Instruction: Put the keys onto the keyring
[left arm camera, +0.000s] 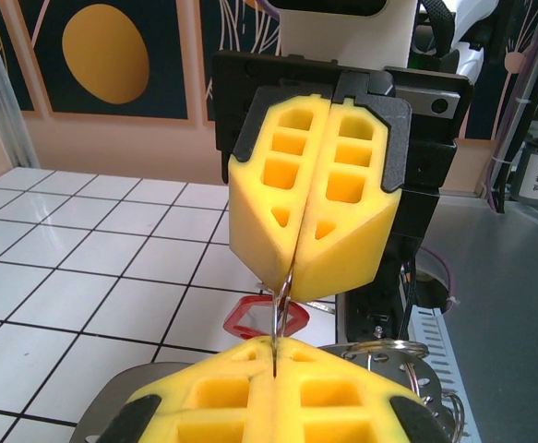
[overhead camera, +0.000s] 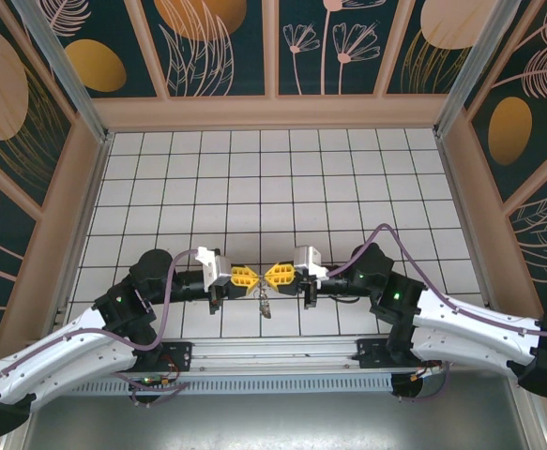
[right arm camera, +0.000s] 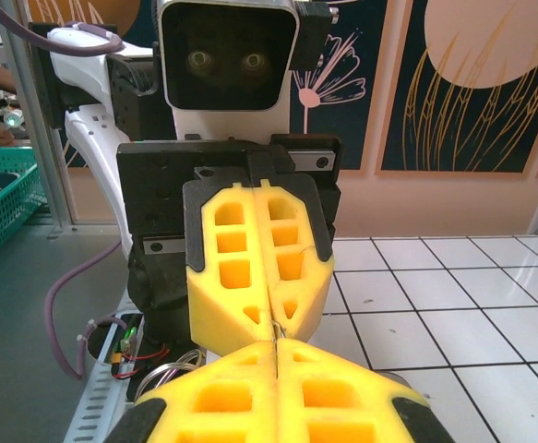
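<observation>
The top camera looks steeply down from above and behind the arm bases (overhead camera: pixel 165 354), far enough to take in the whole white tiled surface (overhead camera: pixel 254 169). Each wrist camera sits very close behind its own yellow foam-padded hand, left hand (left arm camera: pixel 273 355) and right hand (right arm camera: pixel 276 355) facing each other head-on. All three views share that meeting spot.

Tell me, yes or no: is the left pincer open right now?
No, the left pincer has its yellow pads pressed together on a thin wire of the keyring.
</observation>
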{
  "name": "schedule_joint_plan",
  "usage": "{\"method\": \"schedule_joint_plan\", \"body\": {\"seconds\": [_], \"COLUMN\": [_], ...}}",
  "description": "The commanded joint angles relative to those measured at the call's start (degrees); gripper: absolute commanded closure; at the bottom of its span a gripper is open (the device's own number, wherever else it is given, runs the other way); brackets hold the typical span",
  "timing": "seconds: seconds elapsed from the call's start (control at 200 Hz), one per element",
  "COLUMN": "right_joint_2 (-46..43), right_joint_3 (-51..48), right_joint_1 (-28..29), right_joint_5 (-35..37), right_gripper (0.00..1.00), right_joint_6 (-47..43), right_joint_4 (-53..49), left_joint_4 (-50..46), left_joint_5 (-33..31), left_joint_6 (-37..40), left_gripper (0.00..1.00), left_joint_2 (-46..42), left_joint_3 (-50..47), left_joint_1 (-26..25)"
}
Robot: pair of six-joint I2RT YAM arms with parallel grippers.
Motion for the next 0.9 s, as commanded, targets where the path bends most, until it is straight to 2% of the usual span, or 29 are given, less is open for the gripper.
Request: {"method": "schedule_joint_plan", "body": {"seconds": [0.0,0.616,0.896], "right_joint_2": [0.2,1.3,1.1], "right_joint_3": [2.4,3.4,3.3], "right_joint_1": [1.2,3.8,4.9], "right_joint_5": [0.1,2.7,3.5], "right_gripper": [1.00,1.00,1.00], "right_joint_6": [-1.3,-5.2,-6.7], "right_joint_4": [1.3,-1.5,-3.8], "left_joint_4": [1.1,1.4,3.0], "left_joint_5": [-0.5,-0.5,0.1], "left_joint_6": [0.7,0.6,-0.4], "left_gripper": [1.00,1.00,1.00], "left_joint_2": [0.5,0.2,-2.7], "left_joint_3": [1.7,1.6,0.6], "left_joint_1": [-0.4,-0.3,-0.3]}}
